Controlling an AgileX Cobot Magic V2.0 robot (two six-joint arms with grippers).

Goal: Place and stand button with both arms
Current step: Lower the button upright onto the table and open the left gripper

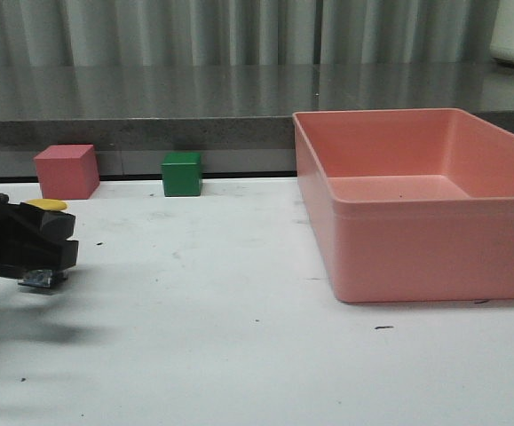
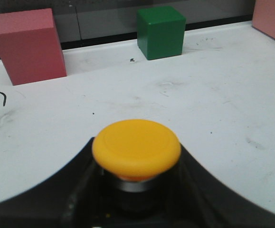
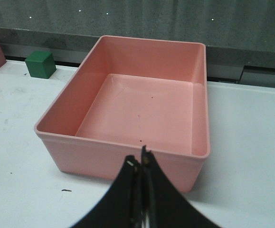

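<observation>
Button point(image 2: 136, 151) sits between left gripper point(image 2: 137, 190) jaws, clamped on its body, cap up, axis upright, base just above table point(image 1: 239, 337). Right gripper point(image 3: 142, 166) clenched, holding nothing, well apart.

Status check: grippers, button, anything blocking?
Left gripper shut on button, above table. Right gripper shut, empty, facing pink bin. Nothing blocking.

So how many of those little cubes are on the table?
2. The pink cube sits at the table's far left edge, and the green cube is to its right, apart from it. None lie in the pink bin; nothing suggests more are hidden.
</observation>
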